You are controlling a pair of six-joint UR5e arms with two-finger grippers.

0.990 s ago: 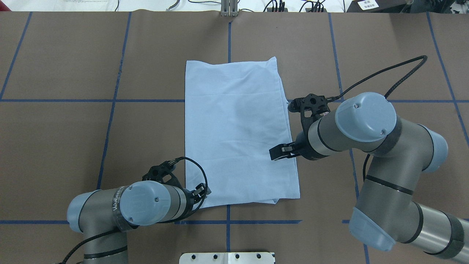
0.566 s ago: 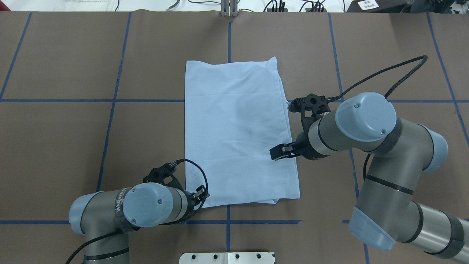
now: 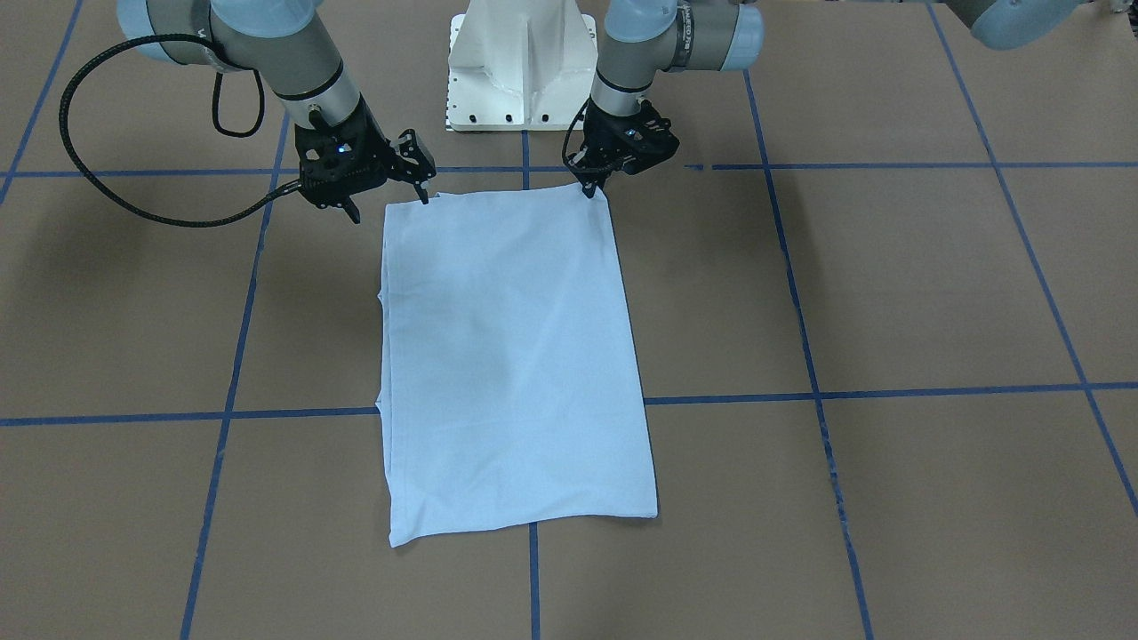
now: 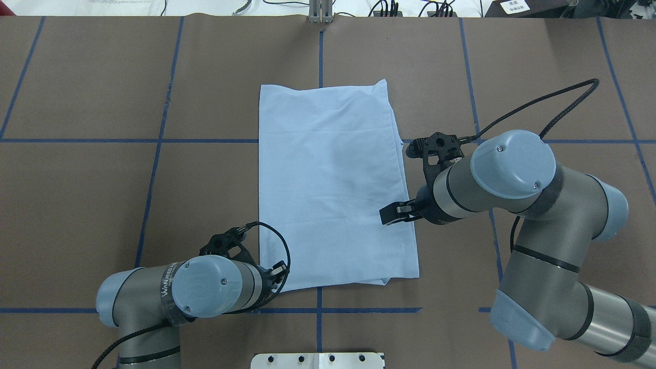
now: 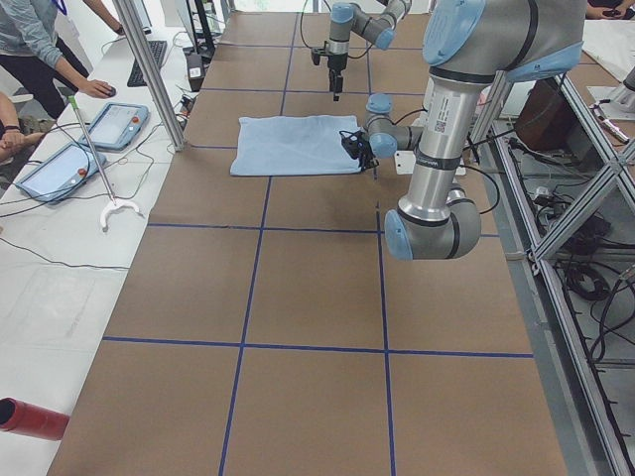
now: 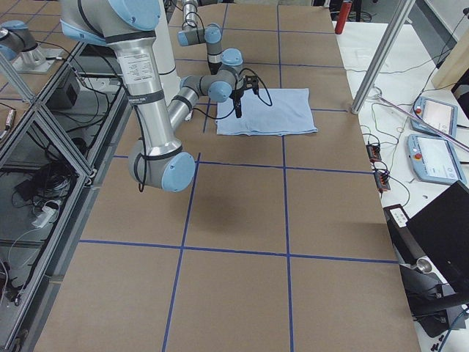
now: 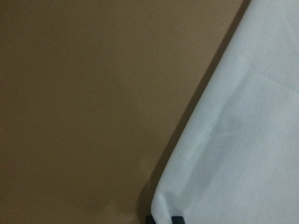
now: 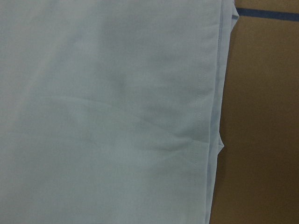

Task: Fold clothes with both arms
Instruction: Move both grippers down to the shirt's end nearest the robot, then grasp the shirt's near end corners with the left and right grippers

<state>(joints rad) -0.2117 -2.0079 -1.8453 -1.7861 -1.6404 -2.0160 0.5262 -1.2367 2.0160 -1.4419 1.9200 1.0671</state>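
The light blue T-shirt (image 4: 328,184) lies folded into a flat rectangle in the middle of the table; its print and label are hidden. It also shows in the front view (image 3: 507,356). My left gripper (image 4: 282,269) is at the shirt's near left corner, low on the table. In the front view my left gripper (image 3: 590,187) points down on that corner. In the left wrist view the fingertips (image 7: 177,219) stand close together with the shirt's corner (image 7: 159,205) between them. My right gripper (image 4: 392,212) hovers over the shirt's right edge, its fingers (image 3: 425,194) spread apart and empty.
The brown table (image 4: 102,205) is marked with blue tape lines. The white pedestal base (image 4: 318,360) is at the near edge. The right arm's black cable (image 3: 89,178) loops out to the side. Operators, tablets (image 5: 114,124) and a post stand beyond the far edge.
My left arm has stayed at the shirt's near left corner. My right arm has edged a little to the right. The shirt has not moved.
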